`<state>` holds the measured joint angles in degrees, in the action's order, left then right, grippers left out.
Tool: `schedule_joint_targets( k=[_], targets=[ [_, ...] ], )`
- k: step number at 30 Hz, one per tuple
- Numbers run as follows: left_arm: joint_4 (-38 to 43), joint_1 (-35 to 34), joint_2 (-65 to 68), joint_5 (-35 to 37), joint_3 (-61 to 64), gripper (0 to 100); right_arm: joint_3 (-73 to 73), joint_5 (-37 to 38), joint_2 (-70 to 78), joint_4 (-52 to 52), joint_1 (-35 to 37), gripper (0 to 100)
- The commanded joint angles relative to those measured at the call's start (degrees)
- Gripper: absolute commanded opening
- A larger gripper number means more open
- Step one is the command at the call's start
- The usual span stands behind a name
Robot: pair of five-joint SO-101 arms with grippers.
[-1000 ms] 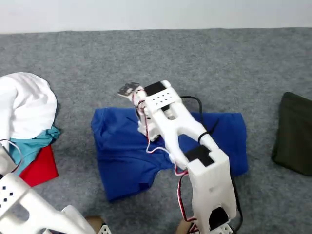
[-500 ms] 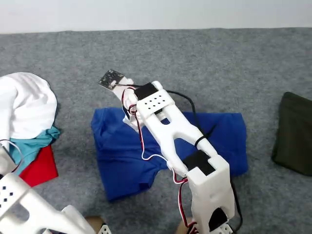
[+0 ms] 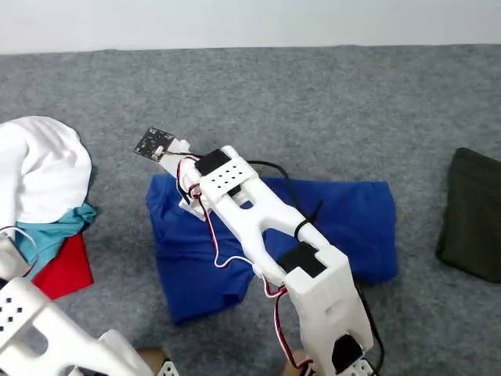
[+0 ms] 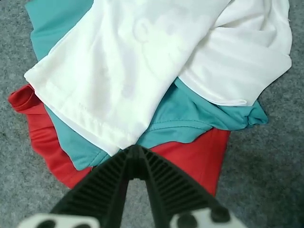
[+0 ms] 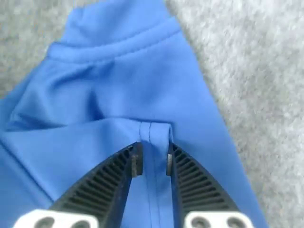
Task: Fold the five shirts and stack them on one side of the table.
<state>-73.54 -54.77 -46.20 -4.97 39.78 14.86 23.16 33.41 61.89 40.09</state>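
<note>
- Swinging across over the last second, the right arm (image 3: 266,227) now has its wrist above the sleeve-side edge of the blue shirt (image 3: 344,227), where before it sat nearer the garment's middle.
- Right claw (image 5: 153,159): part open, astride a small raised ridge of blue fabric along a stitched seam. The ridge stands up between the tips and just ahead of them.
- The right wrist view shows this. In the high view the wrist body covers the claw, so this cannot be judged from there.
- Beyond the tips the blue shirt runs to a hemmed edge, with bare grey table (image 3: 313,102) past it.
- The high view adds that the blue shirt lies spread and rumpled under the right arm, mostly behind the claw.
- Dark green shirt (image 3: 473,215): a folded block, well apart from the right claw, past the far end of the blue shirt.
- Left claw (image 4: 137,154): fingers together, nothing seen between them.
- Directly ahead of its tips lies a loose pile: white shirt (image 4: 142,61) on top, teal shirt (image 4: 190,118) under it, red shirt (image 4: 190,161) lowest and nearest the claw.
- Whether the tips touch the cloth cannot be told.
- In the high view this pile sits well apart from the right claw, beyond the blue shirt's edge.
</note>
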Motion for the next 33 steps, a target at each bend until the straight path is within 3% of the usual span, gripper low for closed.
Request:
schedule_joint_targets(
  k=[1,4,8,21,33],
  targets=[
    [1.2,0.0,-1.0,-0.4,-0.3,0,2.8,2.4,0.9,-2.8,0.4,10.2],
    [1.2,0.0,-1.0,-0.4,-0.3,0,3.5,4.9,3.4,-2.9,0.4,9.6],
    [1.2,0.0,-0.9,-0.4,-0.2,0,7.6,5.4,4.4,0.7,0.4,0.6],
    [2.5,1.2,-0.9,-0.2,-0.3,0,27.8,7.0,4.4,24.3,0.7,1.0],
    [2.8,1.2,-0.9,-0.4,-0.6,0,29.8,7.0,5.0,24.9,-3.3,1.0]
  ],
)
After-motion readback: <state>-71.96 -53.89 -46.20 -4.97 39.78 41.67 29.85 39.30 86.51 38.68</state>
